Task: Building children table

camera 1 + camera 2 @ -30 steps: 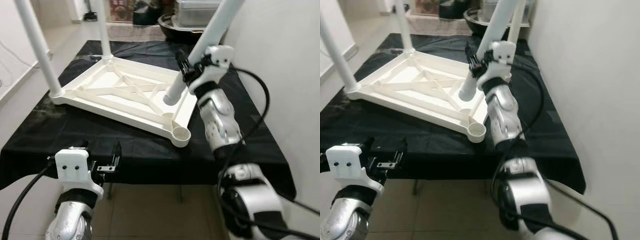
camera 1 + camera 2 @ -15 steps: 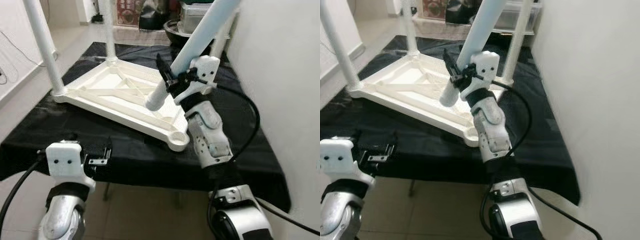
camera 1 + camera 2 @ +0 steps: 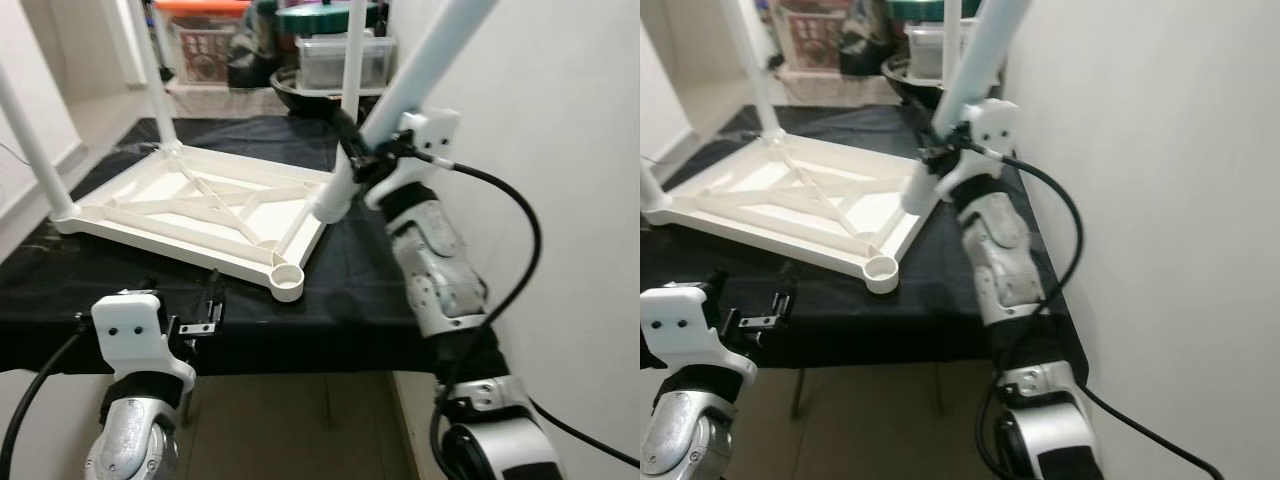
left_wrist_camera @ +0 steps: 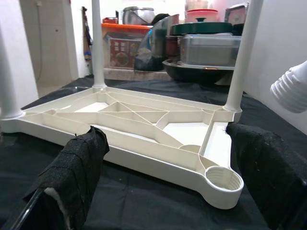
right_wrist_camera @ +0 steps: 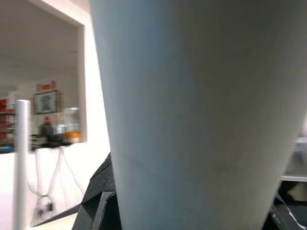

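Observation:
The white table top lies upside down on the black-covered table. Three white legs stand in its corners; one is the far right leg. The near right corner socket is empty, seen close in the left wrist view as a ribbed socket. My right gripper is shut on the fourth leg, which is held tilted. The leg's ribbed lower end hangs above and to the right of the socket. My left gripper is open, low at the table's front edge, with its fingers pointing at the table top.
A white wall runs close along the right side. Behind the table stand a black bowl, a clear lidded container and an orange-lidded box. Bare floor lies below the table's front edge.
The camera has shifted, so the table top sits further left. The held leg's lower end has moved from above the table top's ribs to right of its edge. The left gripper stays low.

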`<state>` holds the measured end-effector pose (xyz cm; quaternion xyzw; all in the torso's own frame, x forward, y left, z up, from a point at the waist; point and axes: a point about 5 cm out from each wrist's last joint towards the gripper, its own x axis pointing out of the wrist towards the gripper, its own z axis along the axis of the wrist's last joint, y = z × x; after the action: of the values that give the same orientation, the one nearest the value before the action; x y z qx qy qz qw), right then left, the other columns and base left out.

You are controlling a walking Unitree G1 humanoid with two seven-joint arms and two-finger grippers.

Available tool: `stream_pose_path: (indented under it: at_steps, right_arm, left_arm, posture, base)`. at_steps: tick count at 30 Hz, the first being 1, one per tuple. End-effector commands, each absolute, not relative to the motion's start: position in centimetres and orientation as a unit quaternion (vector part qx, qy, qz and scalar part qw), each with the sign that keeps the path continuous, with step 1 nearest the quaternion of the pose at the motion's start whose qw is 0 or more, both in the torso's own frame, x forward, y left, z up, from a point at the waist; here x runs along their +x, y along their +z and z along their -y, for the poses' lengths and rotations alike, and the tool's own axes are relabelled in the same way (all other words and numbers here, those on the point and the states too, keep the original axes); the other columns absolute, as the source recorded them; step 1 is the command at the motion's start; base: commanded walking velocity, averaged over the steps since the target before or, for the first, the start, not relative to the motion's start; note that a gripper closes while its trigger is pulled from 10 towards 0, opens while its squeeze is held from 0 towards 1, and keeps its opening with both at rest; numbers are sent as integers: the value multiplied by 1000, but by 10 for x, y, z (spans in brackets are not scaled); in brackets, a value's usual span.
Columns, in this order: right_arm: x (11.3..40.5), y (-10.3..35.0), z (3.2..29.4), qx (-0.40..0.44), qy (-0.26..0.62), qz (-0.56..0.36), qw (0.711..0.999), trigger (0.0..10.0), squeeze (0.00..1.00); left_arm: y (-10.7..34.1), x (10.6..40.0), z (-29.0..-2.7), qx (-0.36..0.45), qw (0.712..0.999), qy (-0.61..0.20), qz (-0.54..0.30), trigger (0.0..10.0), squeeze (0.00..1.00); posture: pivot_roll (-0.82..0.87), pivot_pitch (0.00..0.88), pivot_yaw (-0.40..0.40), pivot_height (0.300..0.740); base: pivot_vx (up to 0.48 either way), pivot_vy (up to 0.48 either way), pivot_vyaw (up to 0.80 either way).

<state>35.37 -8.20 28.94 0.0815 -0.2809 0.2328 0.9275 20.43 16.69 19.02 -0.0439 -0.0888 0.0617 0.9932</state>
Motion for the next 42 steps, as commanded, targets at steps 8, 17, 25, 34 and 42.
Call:
stream_pose_path:
  at_steps: [8, 17, 25, 34, 42]
  right_arm:
    - [349, 282, 69, 60, 275, 265, 922, 10000, 0]
    - [353, 282, 73, 68, 263, 257, 927, 10000, 0]
    - [354, 279, 75, 64, 258, 254, 930, 10000, 0]
    - [354, 277, 77, 63, 256, 251, 931, 10000, 0]
    - [356, 277, 78, 63, 251, 250, 933, 10000, 0]
  left_arm:
    - [199, 205, -170, -33, 991, 81, 104, 10000, 0]
    - [205, 208, -174, -16, 990, 88, 113, 10000, 0]
    - [206, 210, -178, -4, 989, 91, 118, 10000, 0]
    - [206, 210, -179, -5, 989, 92, 115, 10000, 0]
    - [206, 210, -178, -11, 989, 95, 116, 10000, 0]
  posture:
    - [61, 46, -57, 740]
    - [60, 50, -58, 740]
    - [60, 55, -56, 740]
    - [59, 57, -55, 740]
    - [60, 60, -53, 740]
  base:
    - [0, 0, 211]
    - [0, 0, 444]
    - [217, 0, 0]
    - [413, 0, 0]
    - [363, 0, 0]
